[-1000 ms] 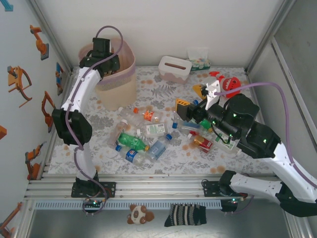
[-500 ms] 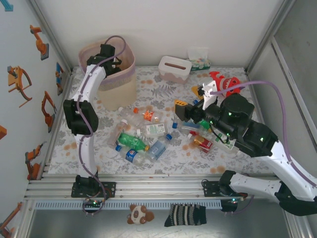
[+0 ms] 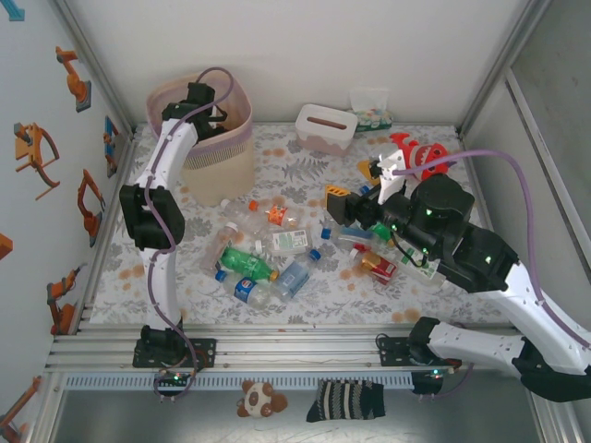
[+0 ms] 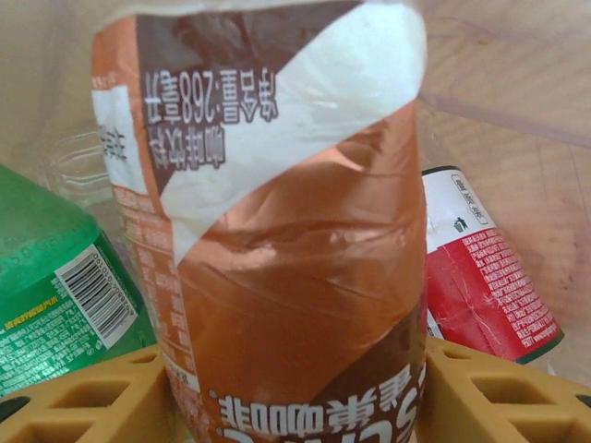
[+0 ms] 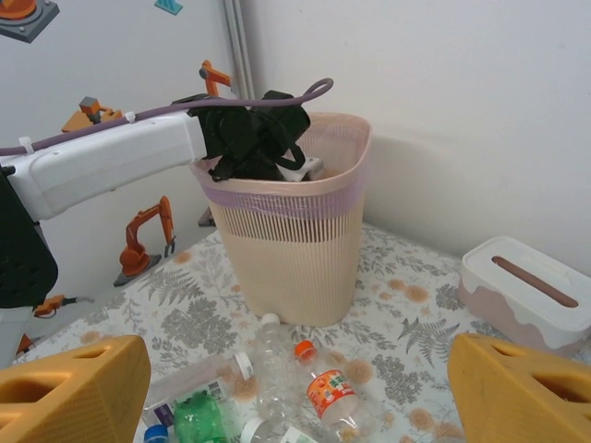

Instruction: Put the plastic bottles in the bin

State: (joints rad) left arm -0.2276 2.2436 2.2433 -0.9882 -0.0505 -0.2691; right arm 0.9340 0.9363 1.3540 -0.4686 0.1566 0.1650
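Loose plastic bottles (image 3: 247, 263) litter the middle of the table (image 3: 305, 305), with bare cloth all round. The right gripper (image 3: 354, 183) hangs over their right edge, jaws spread and empty. Far left, tight against the wall (image 3: 37, 217), stands the bin (image 3: 217, 171). The left gripper (image 4: 295, 406) is inside it with a brown-labelled bottle (image 4: 295, 249) between its fingers; gripped or freed, I cannot tell.

Left wrist cam: brown-label bottle (image 4: 286, 277) cropped top and bottom; green bottle (image 4: 55, 305) cut by left edge. Left gripper (image 4: 295, 415) fingers cropped too, can't tell whether they touch it. Top cam: that gripper hidden inside the bin (image 3: 226, 171) behind its wrist.
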